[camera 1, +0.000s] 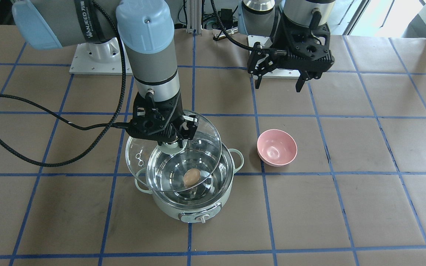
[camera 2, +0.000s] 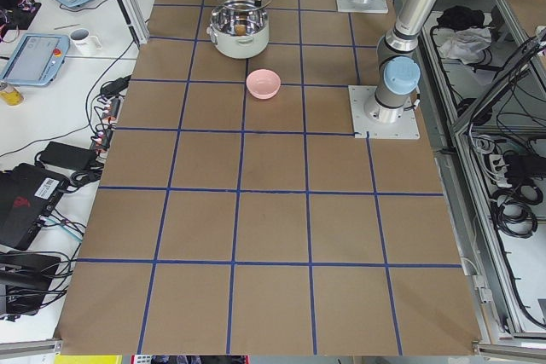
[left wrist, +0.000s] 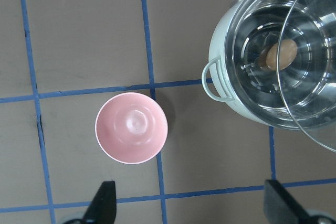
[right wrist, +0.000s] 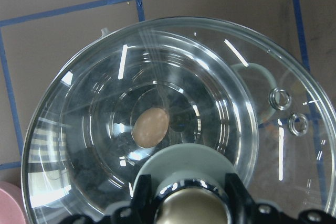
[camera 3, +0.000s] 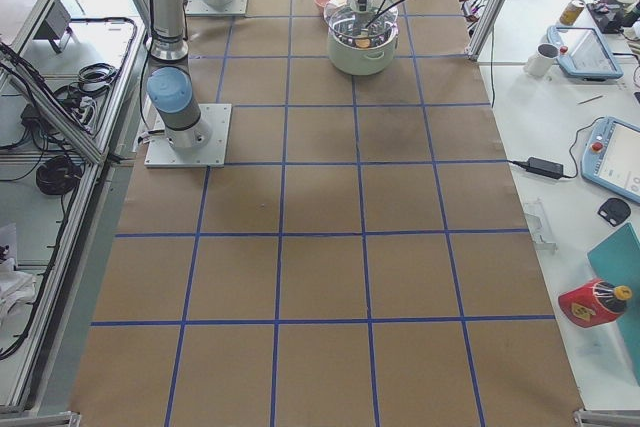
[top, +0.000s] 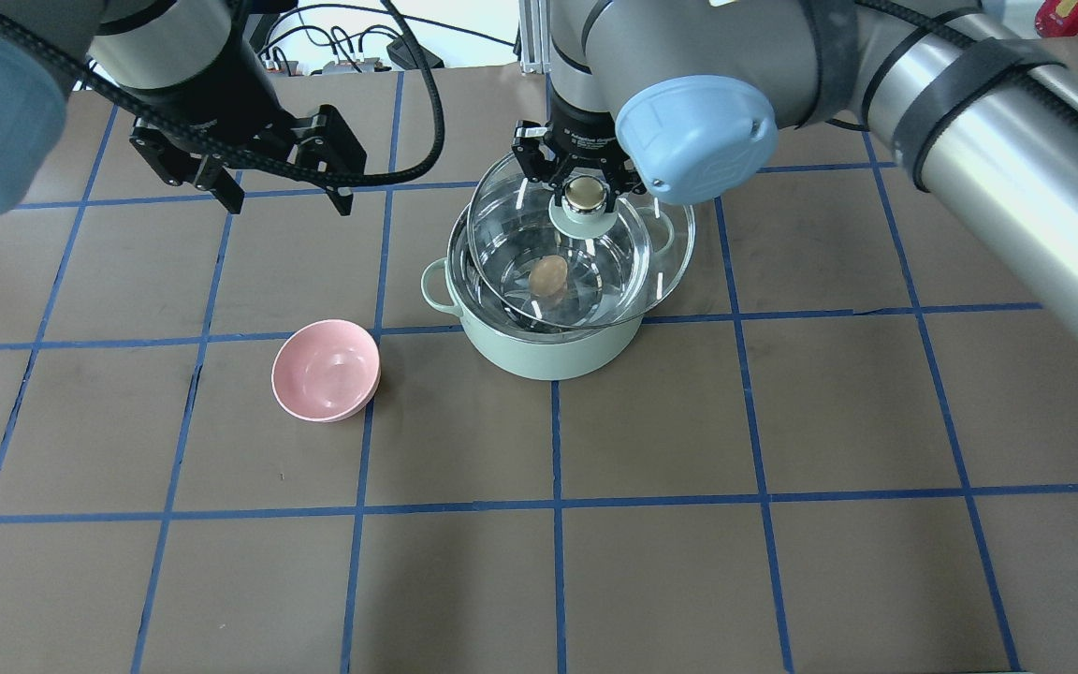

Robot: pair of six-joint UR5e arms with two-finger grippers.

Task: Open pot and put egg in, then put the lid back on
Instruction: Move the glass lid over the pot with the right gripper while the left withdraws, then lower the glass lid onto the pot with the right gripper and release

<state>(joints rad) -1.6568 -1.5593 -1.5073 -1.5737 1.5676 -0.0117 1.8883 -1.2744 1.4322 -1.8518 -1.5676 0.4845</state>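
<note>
The mint-green pot (camera 1: pixel 183 207) stands on the table with the brown egg (camera 1: pixel 191 177) lying on its steel bottom. My right gripper (camera 1: pixel 174 142) is shut on the beige knob (top: pixel 585 194) of the glass lid (camera 1: pixel 142 155). It holds the lid a little above the pot, shifted toward my right and toward my base, so the lid covers the pot only partly. The egg (right wrist: pixel 150 127) shows through the glass in the right wrist view. My left gripper (camera 1: pixel 277 83) is open and empty, raised over the table behind the pink bowl.
A small pink bowl (camera 1: pixel 276 147) sits on the table to my left of the pot (top: pixel 548 351), empty. The table is brown paper with a blue tape grid. The right arm's cable loops over the table beside the pot.
</note>
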